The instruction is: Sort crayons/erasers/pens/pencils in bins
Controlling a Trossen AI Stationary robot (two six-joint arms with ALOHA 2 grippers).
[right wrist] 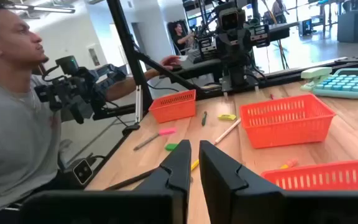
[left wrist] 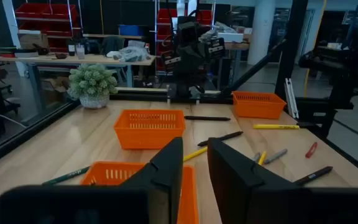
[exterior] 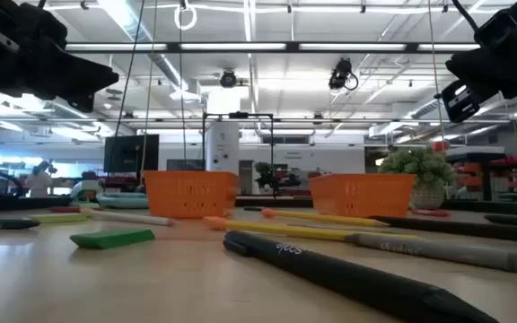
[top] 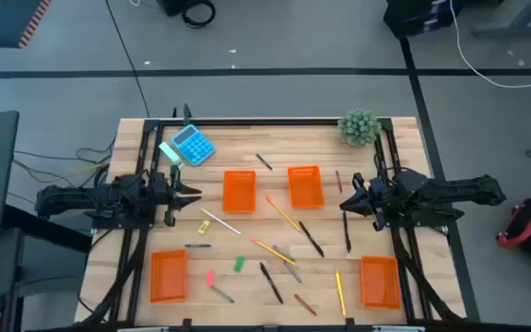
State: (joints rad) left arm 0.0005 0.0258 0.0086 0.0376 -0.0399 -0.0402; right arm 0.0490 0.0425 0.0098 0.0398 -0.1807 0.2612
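Four orange bins stand on the wooden table: two side by side in the middle (top: pixel 239 192) (top: pixel 305 186), one at the near left (top: pixel 168 275) and one at the near right (top: pixel 380 281). Between them lie loose yellow pencils (top: pixel 282 212), black pens (top: pixel 312 238), a pink eraser (top: pixel 210 277), a green eraser (top: pixel 240 264) and a reddish crayon (top: pixel 338 180). My left gripper (top: pixel 192 195) hovers left of the middle bins, a little open, with nothing between its fingers (left wrist: pixel 166 168). My right gripper (top: pixel 344 205) hovers right of them, shut and holding nothing.
A blue calculator (top: pixel 193 145) lies at the far left, and a small potted plant (top: pixel 359 126) stands at the far right corner. Dark frame rails run along the table's left and right sides. A person (right wrist: pixel 11 106) sits beyond the table in the right wrist view.
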